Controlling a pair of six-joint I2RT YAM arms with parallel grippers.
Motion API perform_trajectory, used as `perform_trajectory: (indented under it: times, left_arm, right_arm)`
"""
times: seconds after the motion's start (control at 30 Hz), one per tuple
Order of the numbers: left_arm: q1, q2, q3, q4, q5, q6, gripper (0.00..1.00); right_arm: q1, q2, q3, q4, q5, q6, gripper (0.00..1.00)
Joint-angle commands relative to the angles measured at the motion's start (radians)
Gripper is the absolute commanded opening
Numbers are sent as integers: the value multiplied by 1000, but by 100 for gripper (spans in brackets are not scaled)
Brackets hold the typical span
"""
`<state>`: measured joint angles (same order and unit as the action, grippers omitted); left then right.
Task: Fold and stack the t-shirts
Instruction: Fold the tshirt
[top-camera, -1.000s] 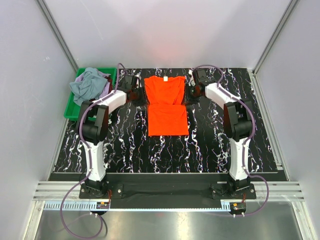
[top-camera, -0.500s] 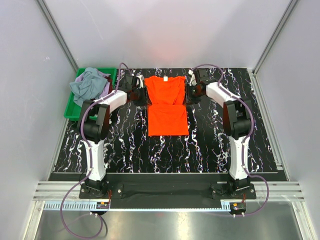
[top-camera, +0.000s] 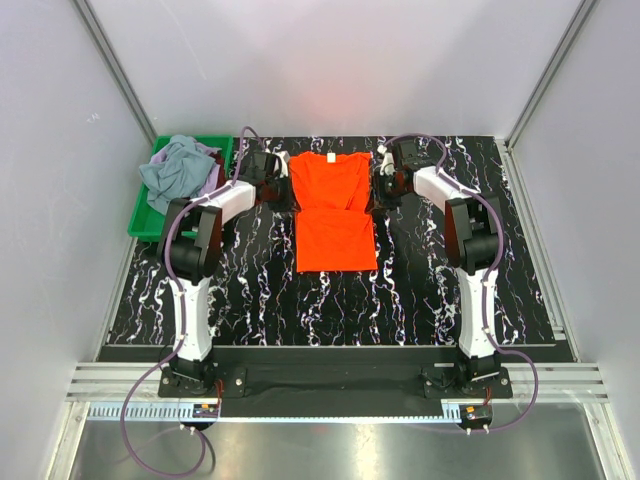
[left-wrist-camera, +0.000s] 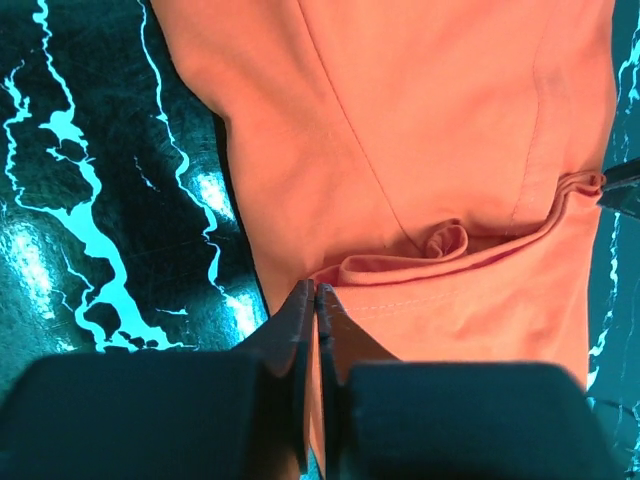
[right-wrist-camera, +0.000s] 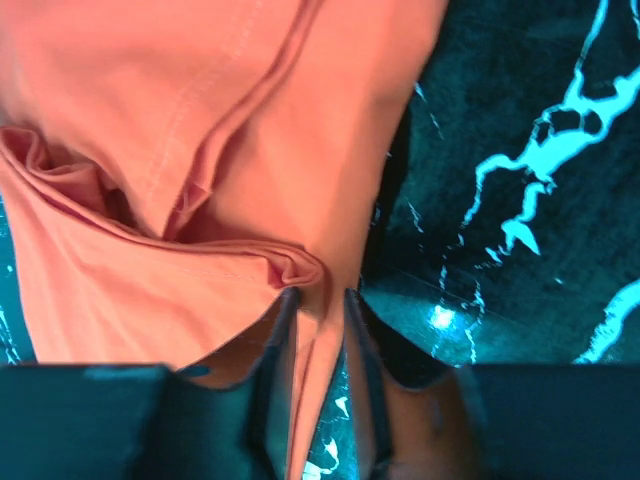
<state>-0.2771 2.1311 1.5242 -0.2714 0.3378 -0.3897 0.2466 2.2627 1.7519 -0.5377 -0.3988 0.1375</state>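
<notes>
The bright orange-red t-shirt (top-camera: 335, 215) lies flat at the far middle of the table, its white neck label (top-camera: 325, 157) at the far end. Its near part is folded over, and the hem lies across the body. My left gripper (top-camera: 284, 190) is at the shirt's left edge. In the left wrist view it (left-wrist-camera: 314, 290) is shut tight on the folded hem (left-wrist-camera: 450, 285). My right gripper (top-camera: 378, 190) is at the right edge. In the right wrist view it (right-wrist-camera: 318, 295) is still open around a bunched fold of the cloth (right-wrist-camera: 295, 268) with a narrow gap between its jaws.
A green plastic bin (top-camera: 146, 214) stands at the far left with a grey-blue shirt (top-camera: 176, 168) and a lilac one (top-camera: 212, 180) heaped in it. Black marbled tabletop (top-camera: 420, 290) lies all round the orange shirt. Grey walls enclose the table.
Both grippers have closed further at the shirt's sides. The bin's shirts have not moved.
</notes>
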Motion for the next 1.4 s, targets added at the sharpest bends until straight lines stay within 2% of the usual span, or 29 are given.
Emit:
perform_trajectory:
  times: [0.0,0.2,0.33,0.4,0.63,1.1,1.3,1.37]
  left_arm:
    - [10,3,41,49,18,14,0]
    - [16,3,39,63,6,-5,0]
    - [21,0,33,80,0,-21,0]
    - [21,-3,33,90,-6,-31,0]
    - [29,15,53,118,0,-70,0]
    - [30,35,60,170,1,-113,0]
    - [33,50,68,202,18,-132,0]
    - [33,61,77,212,30,-143,0]
  right_arm:
    - [0,3,31,53,-57,-9,29]
    - [0,6,32,76,-68,-4,24]
    - [0,8,41,74,-61,-1,3]
    - [2,-5,29,97,-51,-1,0]
    - [0,-101,-116,240,-11,33,0]
    - [0,-141,-143,298,100,74,0]
    - [-1,-157,-178,346,173,102,14]
    - [0,-167,-195,366,172,112,30]
